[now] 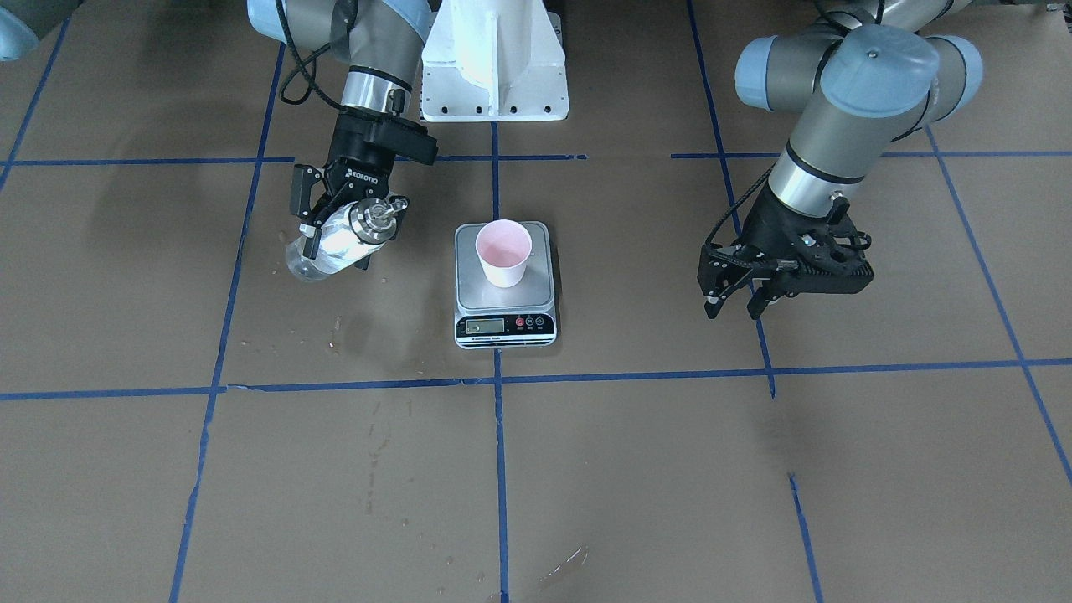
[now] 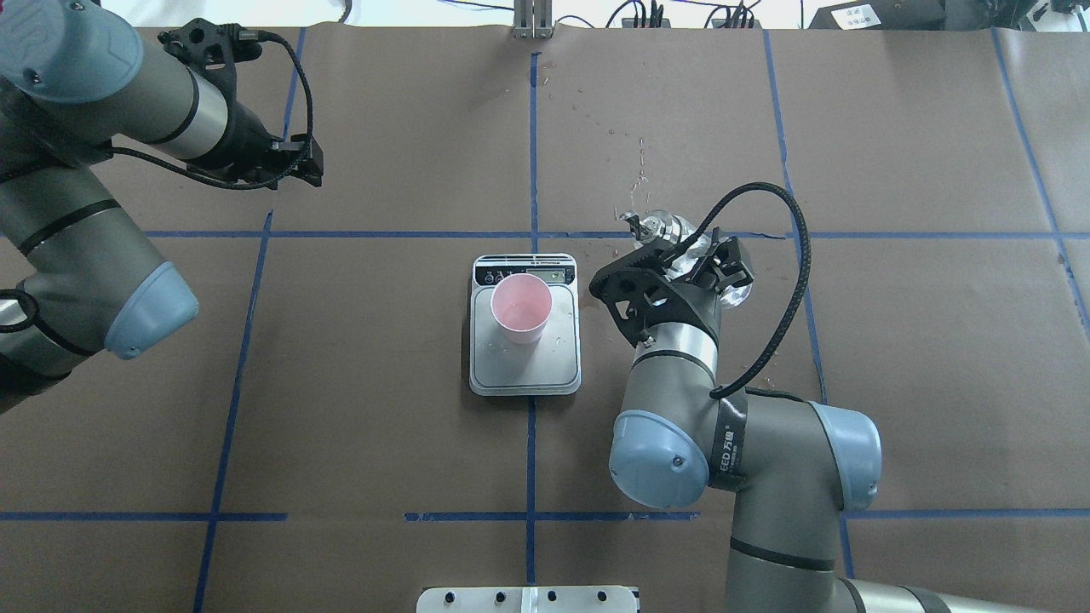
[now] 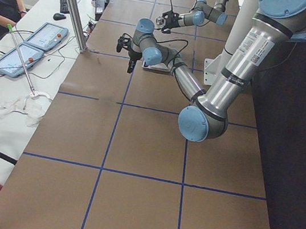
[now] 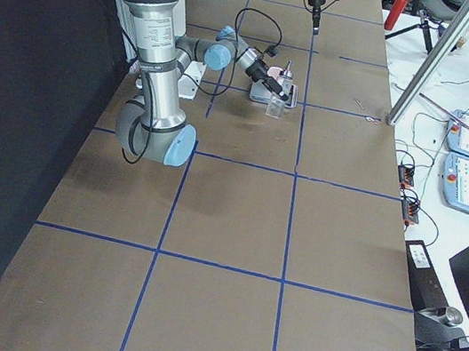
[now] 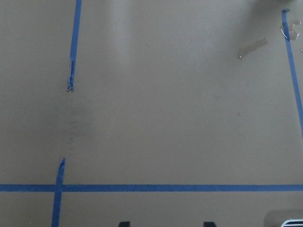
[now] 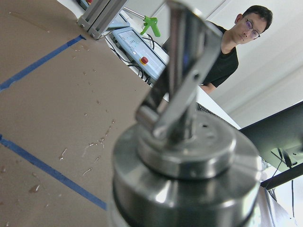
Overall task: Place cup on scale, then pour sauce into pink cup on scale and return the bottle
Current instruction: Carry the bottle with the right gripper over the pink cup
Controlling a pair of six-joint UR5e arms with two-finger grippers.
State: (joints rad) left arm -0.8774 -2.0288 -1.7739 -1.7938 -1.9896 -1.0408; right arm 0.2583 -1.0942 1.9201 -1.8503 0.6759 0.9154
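The pink cup (image 1: 502, 251) stands upright on the steel platform of the scale (image 1: 505, 322), also in the overhead view (image 2: 521, 308) on the scale (image 2: 525, 370). My right gripper (image 1: 337, 247) is shut on the clear glass bottle (image 1: 327, 251), held tilted above the table beside the scale, its silver spout cap (image 1: 373, 219) toward the cup but apart from it. The cap fills the right wrist view (image 6: 184, 156). The sauce shows only as glints in the glass. My left gripper (image 1: 733, 311) is open and empty, well off to the scale's other side.
The white robot base mount (image 1: 494, 67) stands behind the scale. Blue tape lines cross the brown table. Droplets lie on the paper near the bottle (image 2: 634, 170). An operator (image 6: 236, 42) sits past the table's far edge.
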